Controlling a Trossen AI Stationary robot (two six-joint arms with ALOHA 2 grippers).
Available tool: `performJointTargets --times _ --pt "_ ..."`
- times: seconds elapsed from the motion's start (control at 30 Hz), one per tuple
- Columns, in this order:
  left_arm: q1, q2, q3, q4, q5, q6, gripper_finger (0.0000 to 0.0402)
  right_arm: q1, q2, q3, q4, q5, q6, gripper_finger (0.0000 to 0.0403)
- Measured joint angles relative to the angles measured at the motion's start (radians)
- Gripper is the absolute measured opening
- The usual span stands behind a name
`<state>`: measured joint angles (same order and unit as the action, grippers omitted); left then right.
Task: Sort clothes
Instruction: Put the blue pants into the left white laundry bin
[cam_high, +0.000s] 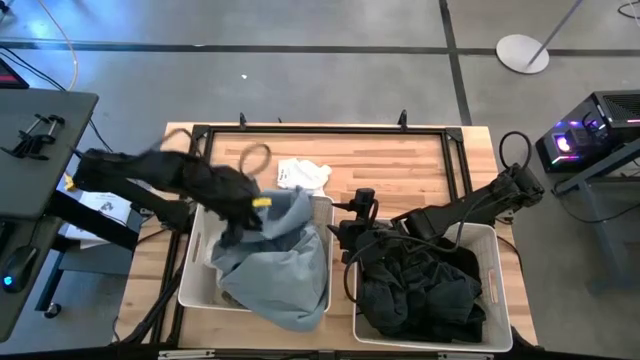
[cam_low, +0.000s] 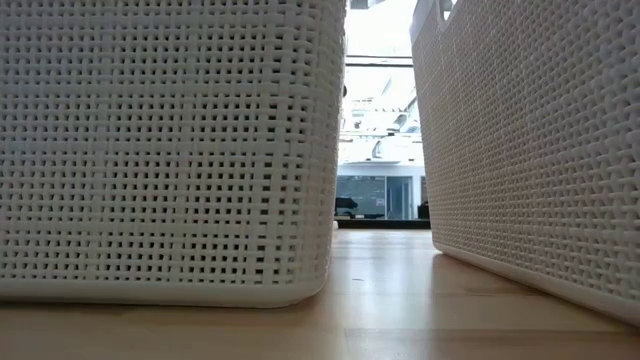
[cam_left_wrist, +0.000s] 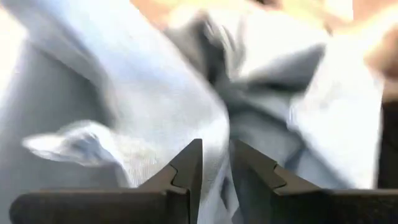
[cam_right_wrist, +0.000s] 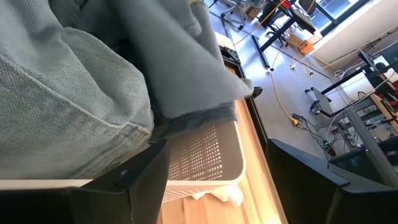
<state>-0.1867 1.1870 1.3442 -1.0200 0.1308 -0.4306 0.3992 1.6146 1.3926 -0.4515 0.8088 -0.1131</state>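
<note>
A pale blue-grey garment (cam_high: 285, 265) lies heaped in the left white basket (cam_high: 195, 285), and part of it hangs over the basket's right and near rim. My left gripper (cam_high: 243, 212) hovers over it, blurred; in its wrist view the fingertips (cam_left_wrist: 216, 163) stand slightly apart above the pale cloth (cam_left_wrist: 155, 93). The right basket (cam_high: 492, 260) holds black clothes (cam_high: 420, 285). My right gripper (cam_high: 347, 235) waits open between the baskets, its fingers (cam_right_wrist: 214, 149) wide apart beside the pale garment (cam_right_wrist: 68, 93). A white garment (cam_high: 303, 173) lies flat on the table behind the left basket. My left gripper points slanting down at the pale blue-grey garment. Cloth (cam_left_wrist: 217, 134) shows through the narrow gap between the fingertips, but the picture is blurred, and I cannot tell whether the fingers touch it.
A black frame (cam_high: 330, 130) runs around the table's far part. In the low view the two basket walls (cam_low: 160, 150) (cam_low: 540, 140) stand with a strip of bare wood between them. Bare tabletop shows behind the right basket (cam_high: 420, 165).
</note>
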Motion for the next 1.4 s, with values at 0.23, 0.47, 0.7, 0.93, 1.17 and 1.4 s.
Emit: performJointTargets --times 0.23,0.47,0.7,0.93,1.17,1.4 --pt "-0.100 -0.026 0.190 0.063 -0.202 0.062 0.0043 0.007 0.000 0.000 -0.036 0.000 0.023 0.0259" --pt "-0.263 0.065 -0.082 0.595 -0.131 0.084 0.0003 0.007 0.000 0.000 -0.091 0.006 0.083 0.0259" --pt "-0.239 0.280 -0.250 0.445 -0.198 -0.205 0.0001 0.007 0.000 0.000 -0.096 0.007 0.082 0.0259" --pt "-0.169 0.314 -0.502 0.470 -0.254 -0.337 0.0000 0.025 0.000 0.000 -0.111 0.009 0.087 0.0259" --pt "-0.150 0.246 -0.544 0.644 -0.168 -0.298 0.0000 0.034 0.000 0.000 -0.111 0.010 0.097 0.0259" --pt "-0.168 0.025 -0.377 0.672 -0.150 -0.247 0.0000 0.036 0.000 0.000 -0.114 0.010 0.101 0.0259"
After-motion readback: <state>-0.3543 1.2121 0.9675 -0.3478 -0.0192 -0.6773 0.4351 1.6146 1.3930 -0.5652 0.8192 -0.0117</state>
